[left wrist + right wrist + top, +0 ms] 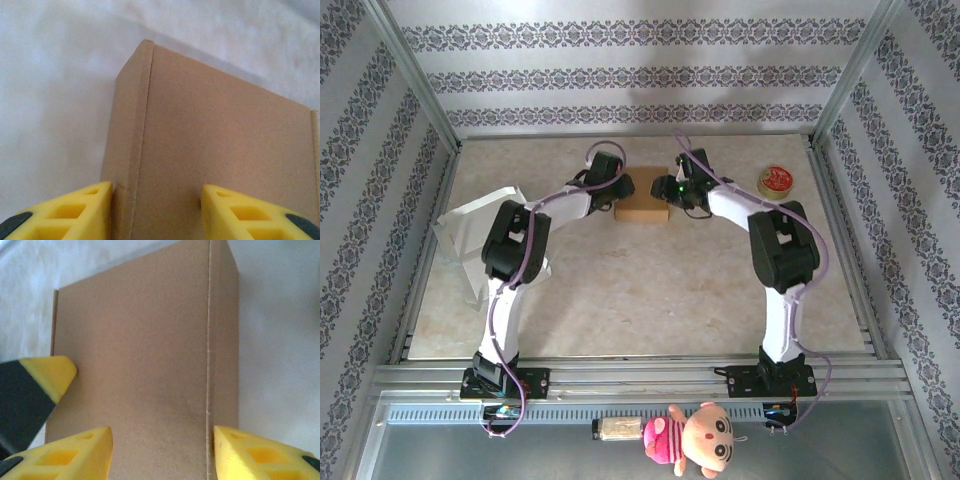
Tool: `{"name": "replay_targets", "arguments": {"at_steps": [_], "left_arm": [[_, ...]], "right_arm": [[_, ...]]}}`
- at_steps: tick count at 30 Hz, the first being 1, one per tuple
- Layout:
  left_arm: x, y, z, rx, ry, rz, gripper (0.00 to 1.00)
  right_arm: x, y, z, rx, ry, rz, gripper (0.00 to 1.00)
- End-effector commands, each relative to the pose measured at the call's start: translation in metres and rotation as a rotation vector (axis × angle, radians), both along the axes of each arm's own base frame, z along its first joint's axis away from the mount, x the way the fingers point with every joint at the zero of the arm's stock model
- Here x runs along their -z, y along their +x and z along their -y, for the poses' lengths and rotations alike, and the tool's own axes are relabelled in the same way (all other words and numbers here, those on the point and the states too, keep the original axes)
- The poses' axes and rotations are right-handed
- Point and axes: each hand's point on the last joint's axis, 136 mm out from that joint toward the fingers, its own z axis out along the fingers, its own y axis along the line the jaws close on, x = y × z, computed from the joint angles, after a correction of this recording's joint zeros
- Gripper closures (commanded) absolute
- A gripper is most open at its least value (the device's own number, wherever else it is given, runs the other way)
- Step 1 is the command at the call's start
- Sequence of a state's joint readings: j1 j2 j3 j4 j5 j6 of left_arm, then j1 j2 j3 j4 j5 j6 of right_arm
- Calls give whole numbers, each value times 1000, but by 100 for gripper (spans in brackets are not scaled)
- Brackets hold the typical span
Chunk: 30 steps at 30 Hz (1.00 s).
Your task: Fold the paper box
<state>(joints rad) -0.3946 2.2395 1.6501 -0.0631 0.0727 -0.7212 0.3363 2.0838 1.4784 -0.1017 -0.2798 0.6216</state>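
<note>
**Ana:** Jaws stood about half open on both sides, each pair set over one end of the box point(641, 208). Whether they pressed it, I could not tell.

**Ben:** Where did it lie?

**Ana:** On the table point(650, 300), far middle, flat, between the left gripper point(156, 190) and the right gripper point(163, 432).

**Ben:** How would it handle?

**Ana:** Light, I judged. It looked like thin brown card, stiff across the broad face and weak along each crease point(208, 340). It would dent easily and probably slide on that smooth top.

**Ben:** Where would you take hold?

**Ana:** At the narrow side flap point(131, 150) beside the crease, at both ends together. Each end would brace the other, and the push would go into the fold, not the face.
</note>
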Motion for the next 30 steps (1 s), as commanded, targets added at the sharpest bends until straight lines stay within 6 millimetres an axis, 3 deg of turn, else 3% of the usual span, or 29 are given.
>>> {"name": "replay_targets", "arguments": {"at_steps": [1, 6, 10, 12, 15, 18, 21, 23, 26, 30], "left_arm": [[-5, 14, 52, 156, -49, 42, 52], [7, 41, 49, 144, 18, 55, 37], [7, 45, 39, 131, 26, 50, 24], [-3, 44, 32, 128, 36, 59, 16], [-36, 36, 21, 121, 46, 94, 0], [-86, 20, 8, 114, 61, 178, 0], [-139, -8, -10, 94, 77, 249, 0], [-167, -34, -25, 71, 76, 270, 0], [-190, -90, -49, 34, 43, 239, 0], [-194, -190, -87, -34, -47, 208, 0]], "right_arm": [[-8, 29, -31, -88, 59, 56, 45], [1, 62, -28, -67, 80, 40, 39], [-16, 74, -23, -89, 84, 51, 31], [-33, 75, -17, -100, 86, 79, 26], [-73, 72, -5, -121, 105, 137, 15], [-114, 65, 19, -91, 84, 216, 9], [-148, 50, 35, -76, 81, 274, 6], [-161, 34, 36, -84, 86, 294, 6], [-169, 2, 14, -155, 128, 279, 6], [-160, -48, -43, -313, 122, 244, 6]]}}
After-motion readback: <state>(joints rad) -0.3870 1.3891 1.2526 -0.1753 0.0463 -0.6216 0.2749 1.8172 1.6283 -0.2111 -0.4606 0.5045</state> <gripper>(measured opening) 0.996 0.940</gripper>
